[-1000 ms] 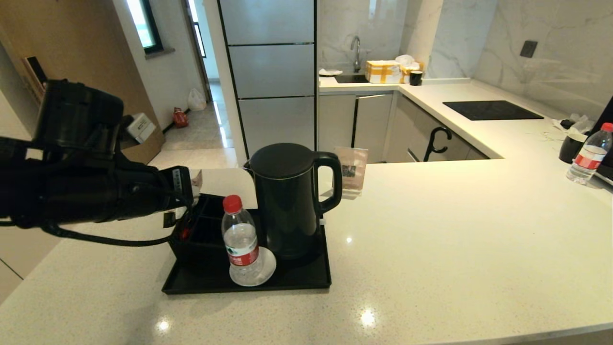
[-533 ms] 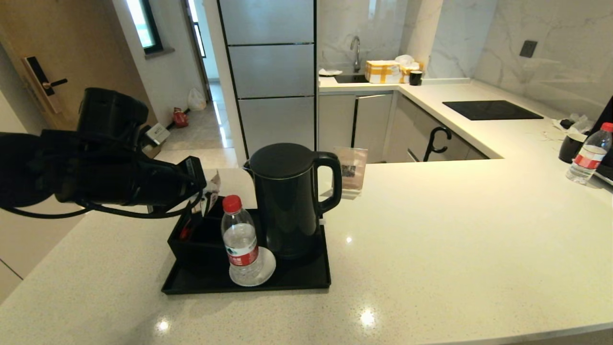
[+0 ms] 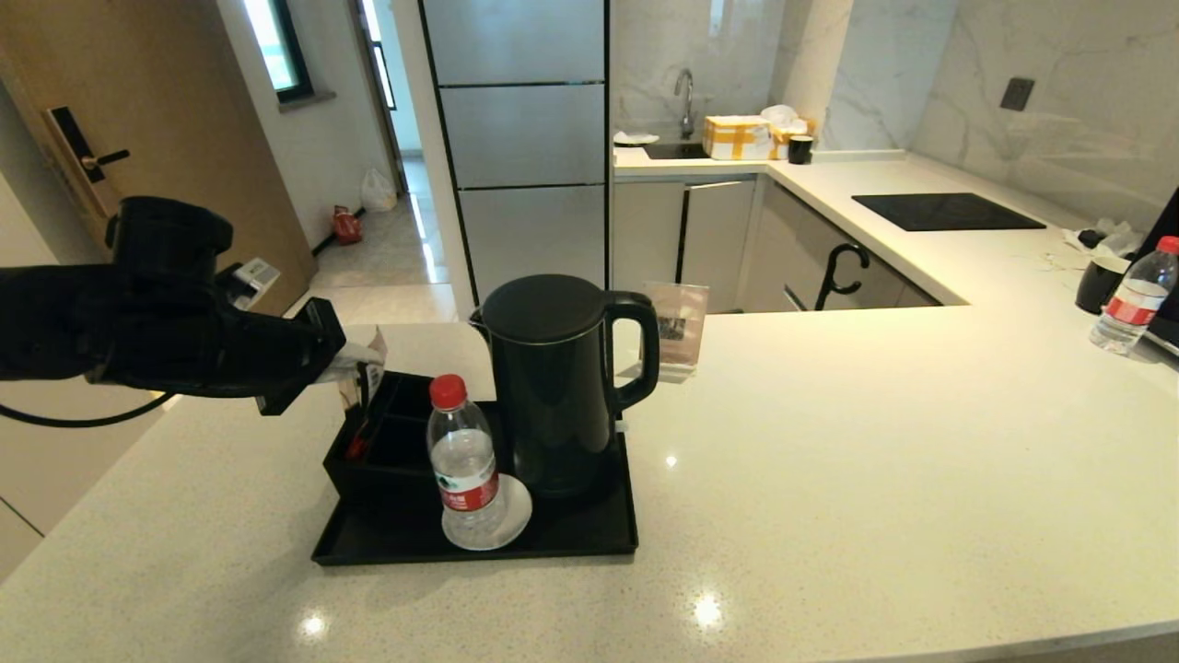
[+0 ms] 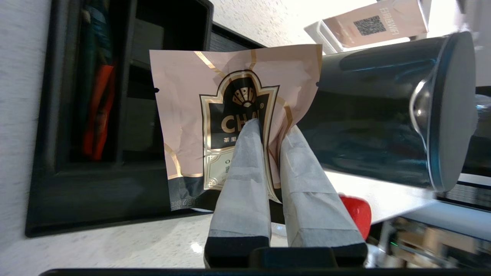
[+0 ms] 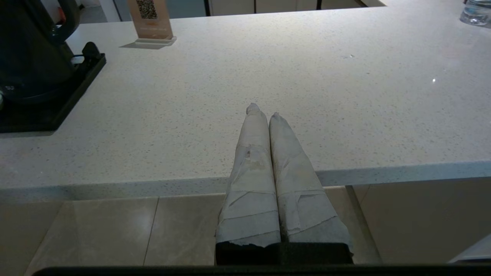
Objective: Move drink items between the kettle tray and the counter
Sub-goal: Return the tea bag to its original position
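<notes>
My left gripper (image 3: pixel 357 366) is shut on the pale-pink tea sachet (image 4: pixel 184 103), its fingertips pinching the black label. It holds the sachet (image 3: pixel 370 361) in the air just above the far left corner of the black divided box (image 3: pixel 378 451). The matte-black kettle (image 3: pixel 553 387) stands upright on the black tray (image 3: pixel 571 541), to the right of the box; its round base is hidden under it. The tray rests on the beige speckled counter (image 3: pixel 875 460). My right gripper (image 5: pixel 263 110) is shut and empty, parked at the counter's front edge, outside the head view.
A red-capped water bottle (image 3: pixel 463 460) stands on a white coaster at the tray's front. Red sachets (image 4: pixel 96 111) lie in the box. A QR-code sign (image 3: pixel 677 331) stands behind the kettle. A second bottle (image 3: pixel 1133 299) stands far right.
The left gripper held the sachet above the divided box, swung towards the kettle, then drew back to the left, still holding it. The right arm has not moved.
</notes>
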Available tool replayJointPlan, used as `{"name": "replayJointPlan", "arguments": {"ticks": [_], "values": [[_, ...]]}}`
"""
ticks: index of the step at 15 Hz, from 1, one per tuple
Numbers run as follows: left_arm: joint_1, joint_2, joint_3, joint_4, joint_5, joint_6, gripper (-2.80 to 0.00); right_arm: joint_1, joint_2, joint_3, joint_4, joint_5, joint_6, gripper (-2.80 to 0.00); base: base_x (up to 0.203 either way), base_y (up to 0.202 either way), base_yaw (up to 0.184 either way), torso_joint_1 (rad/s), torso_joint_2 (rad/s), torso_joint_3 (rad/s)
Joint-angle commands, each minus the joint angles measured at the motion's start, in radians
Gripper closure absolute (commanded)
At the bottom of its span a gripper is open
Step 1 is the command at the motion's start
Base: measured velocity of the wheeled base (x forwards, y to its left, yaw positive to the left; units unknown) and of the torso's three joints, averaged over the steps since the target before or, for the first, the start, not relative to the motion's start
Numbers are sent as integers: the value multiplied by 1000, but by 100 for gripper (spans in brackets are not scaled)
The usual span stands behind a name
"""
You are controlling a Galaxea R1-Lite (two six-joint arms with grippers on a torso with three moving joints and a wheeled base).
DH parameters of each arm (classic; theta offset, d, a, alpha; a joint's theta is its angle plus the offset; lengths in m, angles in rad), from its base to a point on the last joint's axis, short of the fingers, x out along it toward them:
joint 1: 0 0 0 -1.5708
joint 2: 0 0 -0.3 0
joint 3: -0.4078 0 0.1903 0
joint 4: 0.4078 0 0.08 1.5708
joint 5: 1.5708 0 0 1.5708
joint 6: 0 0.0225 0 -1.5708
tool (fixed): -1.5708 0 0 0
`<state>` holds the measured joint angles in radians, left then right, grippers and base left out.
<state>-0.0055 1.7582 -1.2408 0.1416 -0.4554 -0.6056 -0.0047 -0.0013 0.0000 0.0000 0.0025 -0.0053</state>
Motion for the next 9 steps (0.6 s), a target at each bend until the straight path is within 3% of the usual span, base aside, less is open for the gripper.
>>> {"name": "replayJointPlan", "arguments": {"ticks": [1, 4, 9], "values": [[16, 82, -14, -15, -21, -31, 0, 0, 1, 0, 0, 1, -1, 0, 0, 0, 0, 0, 0, 0], [25, 162, -34, -80, -103, -71, 0, 0, 1, 0, 0, 1, -1, 0, 0, 0, 0, 0, 0, 0], [17, 218, -67, -80, -102, -72, 0, 0, 1, 0, 0, 1, -1, 0, 0, 0, 0, 0, 0, 0]]}}
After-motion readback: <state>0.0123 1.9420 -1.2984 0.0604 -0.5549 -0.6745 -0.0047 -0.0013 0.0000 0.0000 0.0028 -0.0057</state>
